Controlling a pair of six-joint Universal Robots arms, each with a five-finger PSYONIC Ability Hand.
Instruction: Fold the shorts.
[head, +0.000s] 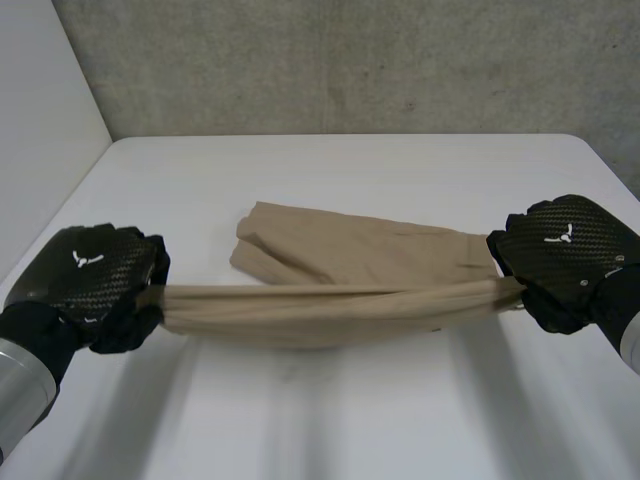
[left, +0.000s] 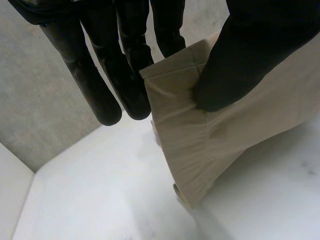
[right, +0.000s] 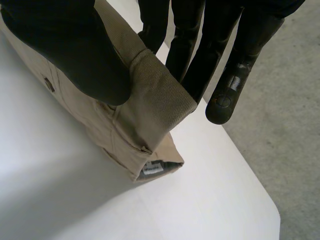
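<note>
Tan shorts (head: 350, 260) lie across the middle of the white table (head: 330, 170). Their near edge is lifted and pulled taut between my two hands. My left hand (head: 95, 275) pinches the left end of that edge; in its wrist view the thumb (left: 235, 65) presses the shorts (left: 210, 145) against the fingers (left: 95, 85). My right hand (head: 565, 255) pinches the right end, at the waistband; the thumb (right: 75, 50) clamps the folded waistband (right: 150, 100) against the fingers (right: 235, 75). The far part of the shorts rests flat on the table.
The table's back edge meets a grey concrete wall (head: 350, 60). Its right corner (right: 270, 210) drops to a grey floor (right: 295, 125). Bare tabletop lies in front of and behind the shorts.
</note>
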